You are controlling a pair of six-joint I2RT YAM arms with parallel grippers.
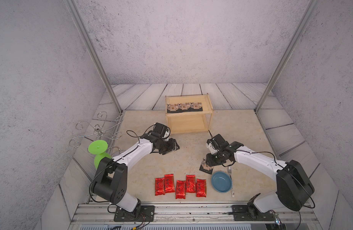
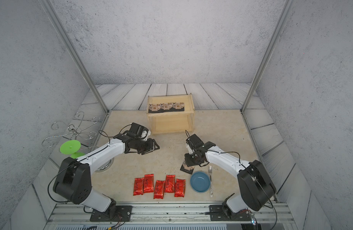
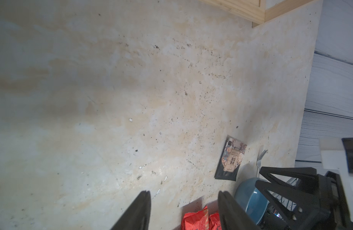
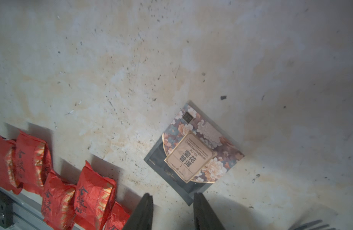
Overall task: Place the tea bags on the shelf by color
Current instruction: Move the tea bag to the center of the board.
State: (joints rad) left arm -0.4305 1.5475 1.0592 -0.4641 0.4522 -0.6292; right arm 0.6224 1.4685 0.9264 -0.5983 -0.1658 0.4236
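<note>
The pale wooden shelf (image 1: 189, 114) (image 2: 170, 114) stands at the back of the table, with three black tea bags (image 1: 184, 106) in a row on its top tier. Its lower tier is bare. A black tea bag (image 1: 205, 169) (image 4: 193, 153) lies flat on the table under my right gripper (image 1: 208, 163) (image 4: 172, 194). That gripper is open just above the bag's near corner and holds nothing. Several red tea bags (image 1: 180, 186) (image 4: 52, 175) lie in a row near the front edge. My left gripper (image 1: 174, 147) (image 3: 184, 192) hovers open and empty left of centre.
A blue bowl (image 1: 221, 181) and a fork (image 1: 230, 180) lie just right of the red row, close to the black bag. A green plastic stand (image 1: 99, 153) and a wire rack (image 1: 96, 131) sit at the left edge. The arms' rail runs along the front.
</note>
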